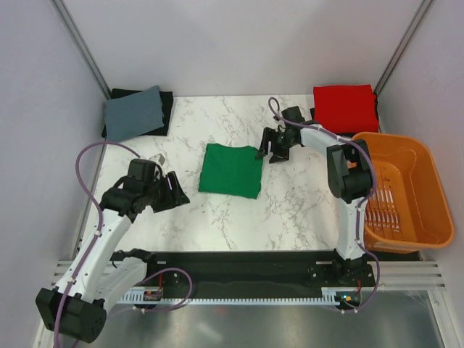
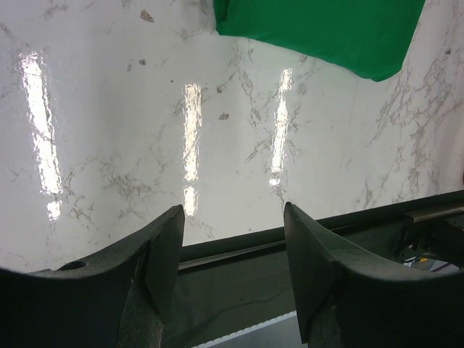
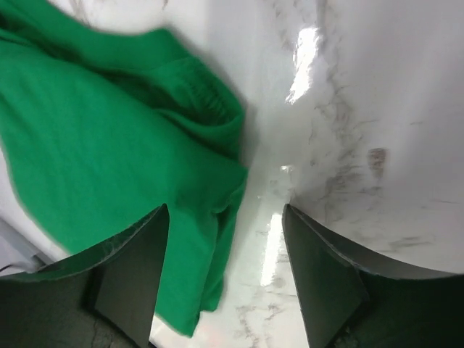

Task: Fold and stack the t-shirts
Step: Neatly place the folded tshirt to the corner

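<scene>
At the far left corner a grey cloth (image 1: 133, 111) covers most of a black cloth (image 1: 167, 104), so only the black one's edges show. My left fingers (image 1: 176, 193) hang spread apart over the bare marble tabletop (image 1: 217, 217), gripping nothing, well apart from the green t-shirt (image 1: 232, 170). My left wrist camera catches only 2 corners of it, cut off at the top of the view. That shirt lies at the middle of the tabletop, bright green, folded into a rough square and turned a little askew. No sleeves show. My right fingers (image 1: 270, 151) stand open at its far right corner, and from the wrist the shirt's edge lies loose between them in rumpled layers. The farther cloth is blurred there, and I cannot tell whether either finger touches it. The red t-shirt (image 1: 344, 107) sits folded flat at the far right corner, plain bright red, with my right arm crossing its near left corner. Just beside it stands the orange basket (image 1: 417, 156), my arm hiding part of its left wall.
</scene>
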Controlling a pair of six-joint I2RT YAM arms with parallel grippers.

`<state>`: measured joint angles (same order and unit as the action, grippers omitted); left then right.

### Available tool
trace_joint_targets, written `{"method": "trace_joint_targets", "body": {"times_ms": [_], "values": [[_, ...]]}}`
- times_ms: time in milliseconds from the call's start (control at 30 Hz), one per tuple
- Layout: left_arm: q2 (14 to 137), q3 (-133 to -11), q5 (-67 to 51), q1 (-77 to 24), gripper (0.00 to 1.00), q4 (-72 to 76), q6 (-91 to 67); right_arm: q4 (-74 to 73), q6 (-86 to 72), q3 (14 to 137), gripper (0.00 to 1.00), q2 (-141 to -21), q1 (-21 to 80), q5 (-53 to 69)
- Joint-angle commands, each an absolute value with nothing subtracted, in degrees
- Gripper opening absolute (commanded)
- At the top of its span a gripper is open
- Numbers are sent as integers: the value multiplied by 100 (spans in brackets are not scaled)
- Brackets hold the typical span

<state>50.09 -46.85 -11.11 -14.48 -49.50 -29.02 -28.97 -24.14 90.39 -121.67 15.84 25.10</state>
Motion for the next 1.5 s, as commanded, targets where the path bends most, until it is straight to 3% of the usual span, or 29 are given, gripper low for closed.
{"method": "trace_joint_targets", "body": {"times_ms": [0,267,367,467,500,533,667,833,1033,1467], "values": [[5010,-4684,-1213,-1424,64,-4773,-2777,-2752,-2399,9238,73,-12558,1635,2821],[4983,-4667,-1178,-1415,63,-4764,-2795,-1733,-2496,8562,59,-12964,1740,3480],[4983,-4667,-1169,-1415,63,-4772,-2812,-1241,-2548,8202,45,-12990,1784,3603],[4975,-4658,-1160,-1415,63,-4772,-2812,-564,-2715,7894,19,-12982,1793,4033],[4949,-4667,-1169,-1406,63,-4772,-2812,-449,-2742,7858,5,-12955,1793,4252],[4940,-4676,-1178,-1398,62,-4781,-2795,-266,-2760,7840,0,-12946,1793,4393],[4449,-4781,-1187,-1397,61,-4624,-2725,-367,-2752,7971,0,-12622,1793,4545],[4017,-4614,-1099,-1397,63,-4324,-2751,-2325,-1672,8971,0,-12016,1758,2957],[3745,-4597,-810,-1397,62,-4351,-2830,-3680,-775,10061,0,-11655,1574,1724],[3595,-4562,-554,-1397,62,-4386,-2918,-4245,474,11197,0,-11303,1152,-570]]}}
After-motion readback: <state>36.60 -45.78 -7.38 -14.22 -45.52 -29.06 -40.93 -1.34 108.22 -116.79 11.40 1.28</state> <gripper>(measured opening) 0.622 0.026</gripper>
